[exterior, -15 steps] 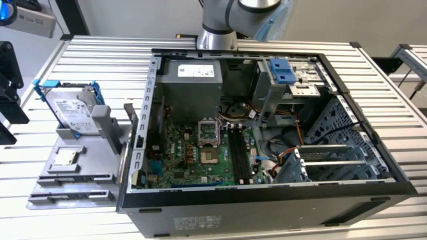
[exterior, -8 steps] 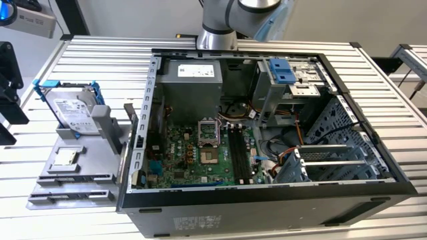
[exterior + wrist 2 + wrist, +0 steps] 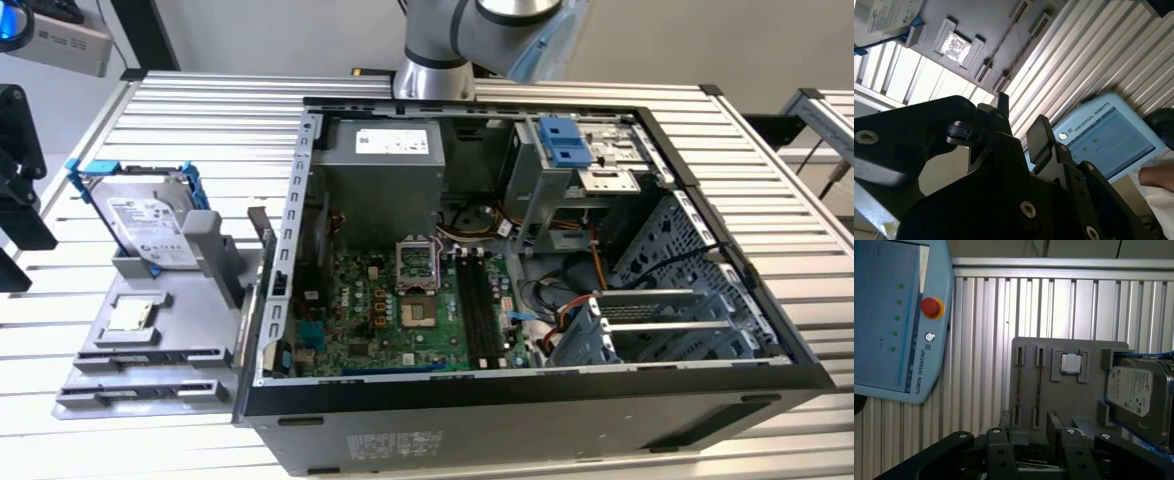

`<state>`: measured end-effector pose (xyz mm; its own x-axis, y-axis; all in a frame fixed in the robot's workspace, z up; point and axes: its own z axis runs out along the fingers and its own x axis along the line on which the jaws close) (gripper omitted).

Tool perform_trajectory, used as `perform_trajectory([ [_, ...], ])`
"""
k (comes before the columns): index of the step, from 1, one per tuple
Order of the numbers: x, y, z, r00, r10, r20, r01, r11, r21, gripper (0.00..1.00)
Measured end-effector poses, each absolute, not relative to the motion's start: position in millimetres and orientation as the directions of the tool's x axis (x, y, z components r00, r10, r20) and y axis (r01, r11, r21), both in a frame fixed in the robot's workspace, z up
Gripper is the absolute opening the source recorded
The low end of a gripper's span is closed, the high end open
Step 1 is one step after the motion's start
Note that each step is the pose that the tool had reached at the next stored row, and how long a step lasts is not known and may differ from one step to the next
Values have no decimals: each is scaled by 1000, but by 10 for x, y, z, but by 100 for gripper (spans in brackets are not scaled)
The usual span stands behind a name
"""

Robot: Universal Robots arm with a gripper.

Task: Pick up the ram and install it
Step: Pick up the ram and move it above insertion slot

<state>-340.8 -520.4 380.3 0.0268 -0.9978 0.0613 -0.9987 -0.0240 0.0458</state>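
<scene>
In the exterior view an open computer case [image 3: 534, 420] lies on a slatted metal table [image 3: 200, 110], its motherboard [image 3: 400, 310] facing up and the long black memory slots [image 3: 481, 305] bare. A grey tray [image 3: 187, 335] sits against the case on the exterior view's left, carrying a hard drive [image 3: 140, 225] in a blue frame at its far end and a small square chip [image 3: 134, 315] nearer. The robot arm [image 3: 434, 50] comes in at the far edge of the case.

In the second wrist view the gripper [image 3: 1020, 114] has its two black fingers [image 3: 1039, 131] spread apart with clear space between them. It has hold of nothing. Beyond it are the tray, the slatted table, a blue teach pendant [image 3: 1109, 140] and a person's forearm [image 3: 1154, 177].

In the first wrist view the gripper [image 3: 1034, 440] hangs over the tray [image 3: 1029, 347], jaws wide. The ram [image 3: 1038, 387] stands edge-on in a pair of brackets on that tray, just beside the chip [image 3: 1071, 363] and untouched by the fingers. The hard drive [image 3: 1134, 387] lies past the chip, and the pendant [image 3: 899, 320] rests on the table well apart.
</scene>
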Motion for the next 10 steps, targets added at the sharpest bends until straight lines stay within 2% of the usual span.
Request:
perform_trajectory([
  [10, -3408, -5204, 3803, 27, -997, 68, -999, -24, 46, 100],
])
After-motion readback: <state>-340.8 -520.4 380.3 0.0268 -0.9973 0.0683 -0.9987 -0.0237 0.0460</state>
